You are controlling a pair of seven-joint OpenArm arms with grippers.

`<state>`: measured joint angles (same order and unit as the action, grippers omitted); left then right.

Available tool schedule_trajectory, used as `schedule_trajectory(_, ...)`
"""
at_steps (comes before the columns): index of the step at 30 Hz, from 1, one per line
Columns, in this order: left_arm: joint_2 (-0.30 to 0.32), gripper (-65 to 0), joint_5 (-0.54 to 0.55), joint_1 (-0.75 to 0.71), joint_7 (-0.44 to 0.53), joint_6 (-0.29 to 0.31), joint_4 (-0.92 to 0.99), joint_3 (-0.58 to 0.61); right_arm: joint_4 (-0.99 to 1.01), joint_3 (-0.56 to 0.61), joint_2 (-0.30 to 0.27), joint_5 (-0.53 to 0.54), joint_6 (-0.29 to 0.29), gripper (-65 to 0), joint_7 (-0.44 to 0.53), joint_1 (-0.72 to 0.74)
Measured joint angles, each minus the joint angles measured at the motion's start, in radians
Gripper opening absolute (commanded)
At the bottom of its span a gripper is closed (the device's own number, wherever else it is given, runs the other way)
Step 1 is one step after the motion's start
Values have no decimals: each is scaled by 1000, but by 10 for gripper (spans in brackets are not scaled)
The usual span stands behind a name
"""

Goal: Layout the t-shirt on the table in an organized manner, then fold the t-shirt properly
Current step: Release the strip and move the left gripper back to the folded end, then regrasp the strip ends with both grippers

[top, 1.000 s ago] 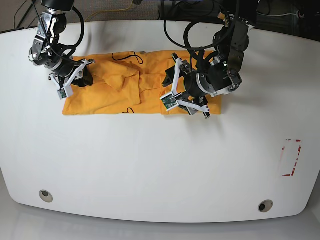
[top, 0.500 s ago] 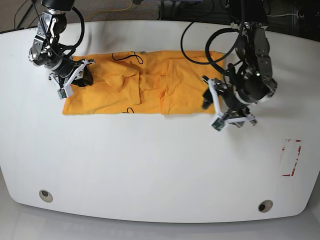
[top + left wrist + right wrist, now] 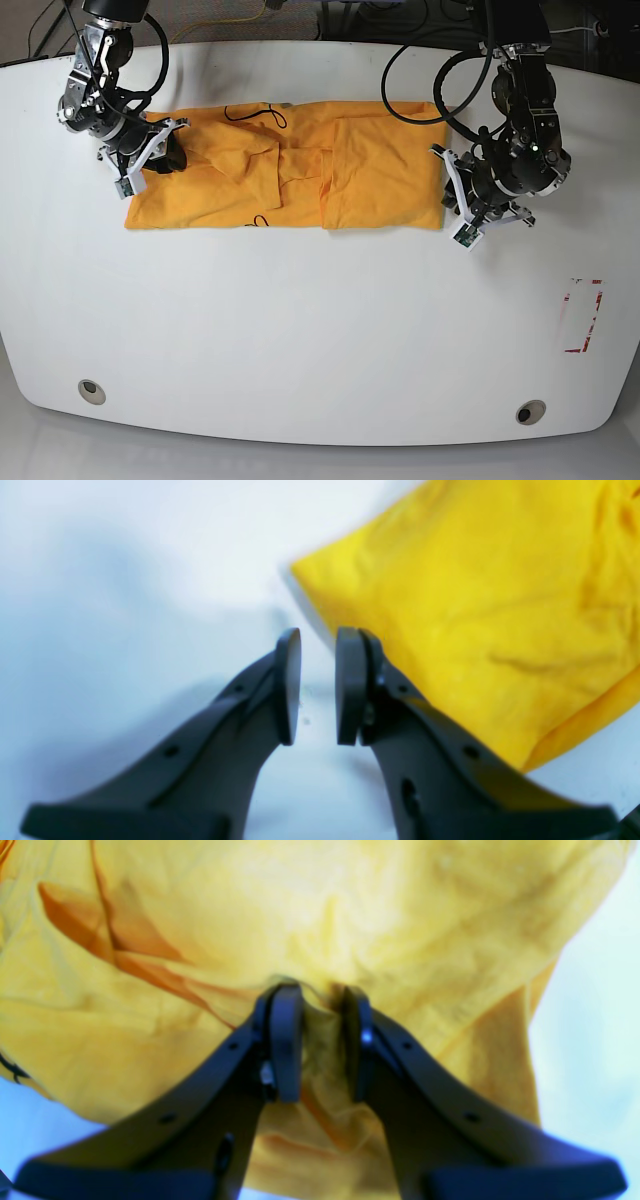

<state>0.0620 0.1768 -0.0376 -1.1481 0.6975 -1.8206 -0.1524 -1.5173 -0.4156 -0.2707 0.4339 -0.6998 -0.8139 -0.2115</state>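
The orange-yellow t-shirt [image 3: 300, 175] lies as a long folded band across the far half of the white table [image 3: 300, 330]. My right gripper [image 3: 165, 150] sits at the band's left end. In the right wrist view, this gripper [image 3: 320, 995] is shut on a bunched fold of the t-shirt [image 3: 320, 915]. My left gripper [image 3: 452, 195] hovers just off the band's right edge. In the left wrist view, its jaws [image 3: 320, 640] are drawn nearly together with nothing between them, over bare table beside the t-shirt's corner [image 3: 475, 605].
A red-outlined rectangle mark [image 3: 582, 316] is near the table's right edge. Two grey grommet holes [image 3: 92, 391] [image 3: 530, 411] sit near the front corners. Black cables hang behind the table's far edge.
My left arm swung right, from over the shirt's middle to just past its right edge, and its jaws closed up. The right arm and the shirt stayed put.
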Motion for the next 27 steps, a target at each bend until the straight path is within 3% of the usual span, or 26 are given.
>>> schedule_trajectory(9, 44, -553, 1, -13, 41, 0, 140, 5, -28, -1, 5, -8, 0, -506, -12, -1)
schedule_trajectory(13, 90, -553, 0, -26, 85, 0, 180, 3, -107, 5, 15, -48, 1, -504, -80, -13)
schedule_trajectory(17, 117, -553, 3, -27, 115, 0, 206, 2, -200, -28, 42, -4, 6, -458, -116, -35)
schedule_trajectory(21, 134, -553, 4, -21, 136, 0, 223, 5, -284, -118, 55, 97, -6, -298, -220, -22)
schedule_trajectory(22, 137, -553, 7, -21, 140, 0, 226, 4, -298, -145, 57, 116, -3, -230, -259, -11)
schedule_trajectory(27, 150, -553, 10, -20, 143, 0, 231, 3, -331, -300, 57, 192, 4, -6, -411, 55)
